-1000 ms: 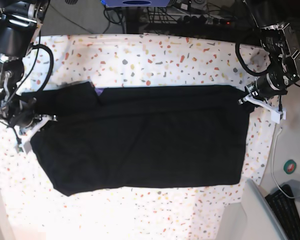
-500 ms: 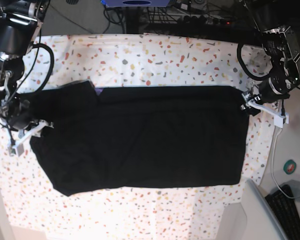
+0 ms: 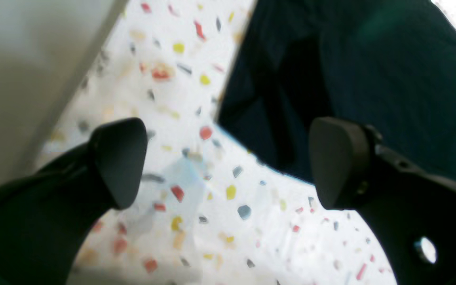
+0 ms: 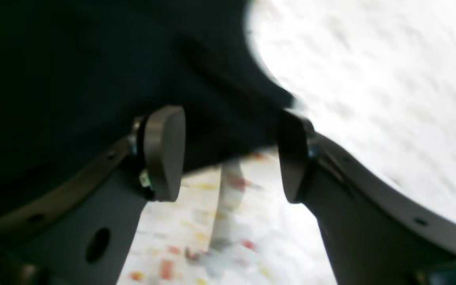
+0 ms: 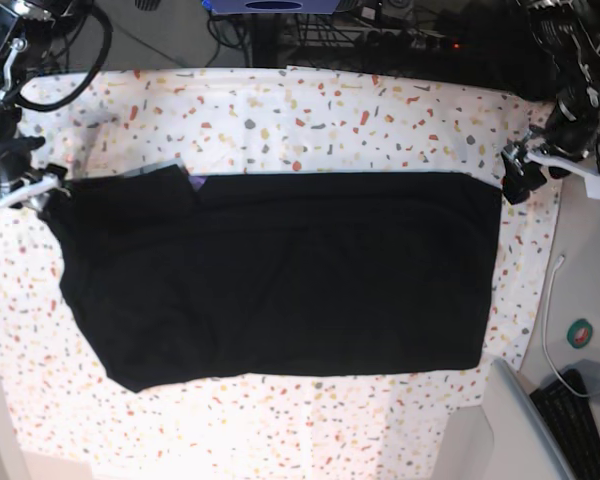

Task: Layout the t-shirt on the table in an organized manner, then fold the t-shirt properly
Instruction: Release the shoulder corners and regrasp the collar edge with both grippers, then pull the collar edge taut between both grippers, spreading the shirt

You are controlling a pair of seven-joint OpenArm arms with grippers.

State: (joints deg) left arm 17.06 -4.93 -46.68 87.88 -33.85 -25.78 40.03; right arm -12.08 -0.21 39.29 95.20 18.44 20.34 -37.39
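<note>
The t-shirt (image 5: 280, 275) lies flat across the middle of the base view, a broad black slab, long side running left to right. Its top edge is straight, its right edge square, and its lower left corner rounds off. A small purple-pale patch (image 5: 198, 183) shows at the top edge, left of centre, beside a fold step in the cloth. The table (image 5: 310, 110) is visible as a speckled band above, below and on both sides of the shirt.

The left gripper (image 5: 540, 160) sits at the upper right of the base view, just off the shirt's top right corner. In the left wrist view its jaws stand wide apart with speckled table and the shirt's dark corner showing between them; the shirt runs on behind the right-hand pad (image 3: 339, 160).

The right gripper (image 5: 25, 188) is at the upper left, at the shirt's top left corner. In the right wrist view its jaws are parted and empty, with the shirt hem just beyond the pads (image 4: 164, 152); that view is blurred.

At the right edge of the frame are a plain grey surface, a white cable (image 5: 548, 310), a green tape roll (image 5: 580, 333) and a keyboard corner (image 5: 580, 420).
</note>
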